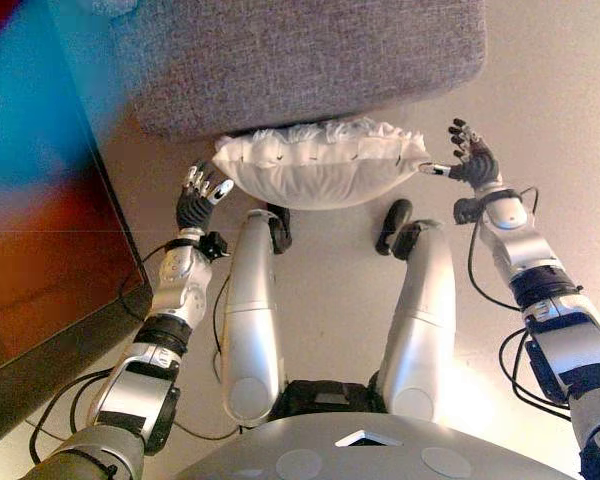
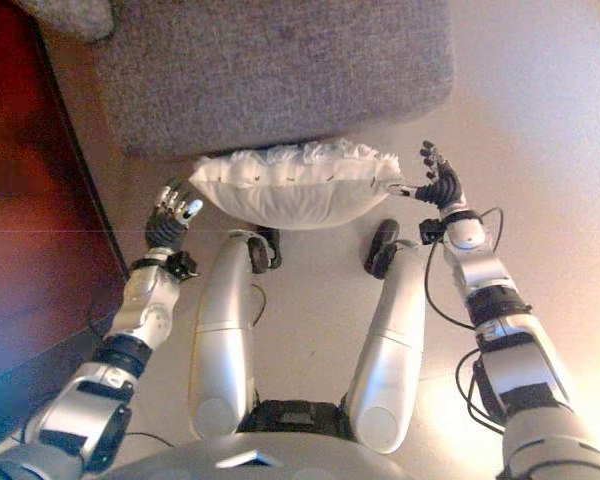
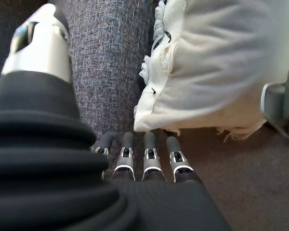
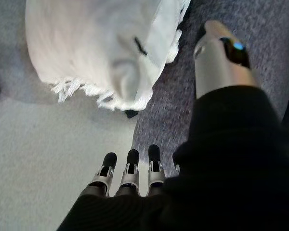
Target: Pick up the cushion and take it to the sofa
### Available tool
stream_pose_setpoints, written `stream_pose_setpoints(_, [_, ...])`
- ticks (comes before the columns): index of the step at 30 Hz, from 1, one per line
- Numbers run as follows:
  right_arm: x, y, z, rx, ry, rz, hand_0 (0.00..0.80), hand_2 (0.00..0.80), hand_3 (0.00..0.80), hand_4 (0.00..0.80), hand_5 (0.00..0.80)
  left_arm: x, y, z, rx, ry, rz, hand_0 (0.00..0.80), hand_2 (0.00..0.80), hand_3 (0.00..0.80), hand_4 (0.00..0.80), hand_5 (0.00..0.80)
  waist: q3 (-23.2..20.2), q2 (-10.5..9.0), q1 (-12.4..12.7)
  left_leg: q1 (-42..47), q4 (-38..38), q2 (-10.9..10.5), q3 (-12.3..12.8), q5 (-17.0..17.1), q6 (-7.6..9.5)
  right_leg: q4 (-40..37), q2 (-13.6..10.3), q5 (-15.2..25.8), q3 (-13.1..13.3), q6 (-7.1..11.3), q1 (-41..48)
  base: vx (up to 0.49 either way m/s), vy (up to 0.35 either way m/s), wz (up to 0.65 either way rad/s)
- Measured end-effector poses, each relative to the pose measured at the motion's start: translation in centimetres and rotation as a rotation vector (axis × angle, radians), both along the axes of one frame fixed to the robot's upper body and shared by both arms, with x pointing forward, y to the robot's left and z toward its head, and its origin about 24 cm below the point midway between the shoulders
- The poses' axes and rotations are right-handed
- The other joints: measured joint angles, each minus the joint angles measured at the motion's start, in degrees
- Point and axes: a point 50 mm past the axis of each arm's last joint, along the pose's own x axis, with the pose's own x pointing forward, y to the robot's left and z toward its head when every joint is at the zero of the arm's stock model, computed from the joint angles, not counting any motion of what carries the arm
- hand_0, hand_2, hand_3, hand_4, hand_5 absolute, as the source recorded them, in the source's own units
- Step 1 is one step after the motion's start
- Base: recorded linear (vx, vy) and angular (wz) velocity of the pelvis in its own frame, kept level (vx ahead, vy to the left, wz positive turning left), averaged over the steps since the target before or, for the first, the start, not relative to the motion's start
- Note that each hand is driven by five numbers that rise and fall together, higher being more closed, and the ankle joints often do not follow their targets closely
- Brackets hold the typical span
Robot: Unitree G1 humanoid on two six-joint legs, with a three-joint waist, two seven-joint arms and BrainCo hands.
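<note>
The white cushion (image 1: 320, 170) with a frilled edge sits at the front edge of the grey fabric sofa (image 1: 300, 60), between my two hands. My left hand (image 1: 202, 195) is just off its left corner, fingers straight and holding nothing. In the left wrist view the fingers (image 3: 149, 154) point at the cushion (image 3: 216, 72) across a small gap. My right hand (image 1: 472, 158) stands open by the right corner, thumb tip close to the frill. The right wrist view shows the cushion (image 4: 96, 43) clear of the fingers (image 4: 132, 168). I cannot tell whether the cushion rests on the seat.
A dark red-brown wooden piece of furniture (image 1: 40, 260) runs along the left side, close to my left arm. Pale floor (image 1: 560, 90) lies to the right of the sofa. A grey soft object (image 2: 75, 15) shows at the sofa's far left corner.
</note>
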Motion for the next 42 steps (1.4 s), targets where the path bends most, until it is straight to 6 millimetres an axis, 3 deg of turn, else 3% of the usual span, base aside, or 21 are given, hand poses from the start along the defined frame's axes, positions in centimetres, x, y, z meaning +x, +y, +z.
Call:
stream_pose_setpoints(6, [-1.1,-2.9,-0.9,-0.213,0.087,-0.051,0.000,0.000,0.000,0.000,0.000,-0.5,0.7,-0.9,0.019,0.044,-0.026,0.000,0.000,0.000,0.000,0.000,0.0,-0.01,0.0,-0.7,0.7,0.1,-0.4,-0.2,0.17,0.0,0.1,0.0,-0.2,0.01,-0.1,0.001,-0.003,0.01])
stream_pose_setpoints(12, [-1.1,-3.0,-0.8,-0.258,0.120,0.002,0.000,0.000,0.000,0.000,0.000,-0.6,0.8,-1.3,0.000,0.061,-0.047,0.000,0.000,0.000,0.000,0.000,0.0,-0.02,0.0,-2.9,2.5,0.2,-0.9,-0.8,0.37,1.0,0.5,0.0,-0.1,0.03,-1.8,-0.020,0.020,-0.01])
stream_pose_setpoints(22, [1.0,0.1,1.2,-0.363,0.111,0.172,0.000,0.000,0.000,0.000,0.000,0.5,0.8,-0.1,-0.013,0.033,-0.080,0.000,0.000,0.000,0.000,0.000,0.0,-0.01,0.0,-5.2,3.0,0.0,-0.7,-0.9,0.57,1.2,0.3,0.0,0.5,0.05,-4.4,-0.023,0.048,-0.02])
stream_pose_setpoints(35, [3.3,3.7,5.1,-0.364,0.022,0.282,0.000,0.000,0.000,0.000,0.000,3.3,-1.7,3.2,0.016,-0.047,-0.171,0.000,0.000,0.000,0.000,0.000,0.0,-0.01,-0.1,-10.0,6.5,0.2,-0.7,-2.5,0.70,4.6,0.5,-0.7,1.4,0.23,-9.5,-0.008,0.021,-0.01])
stream_pose_setpoints(42, [3.8,4.8,5.4,-0.343,0.035,0.295,0.000,0.000,0.000,0.000,0.000,4.4,-2.8,4.4,0.034,-0.057,-0.215,0.000,0.000,0.000,0.000,0.000,0.0,-0.01,-0.2,-11.7,7.5,0.2,-0.7,-2.4,0.84,5.6,0.2,-0.8,2.0,0.22,-11.1,0.000,0.000,0.00])
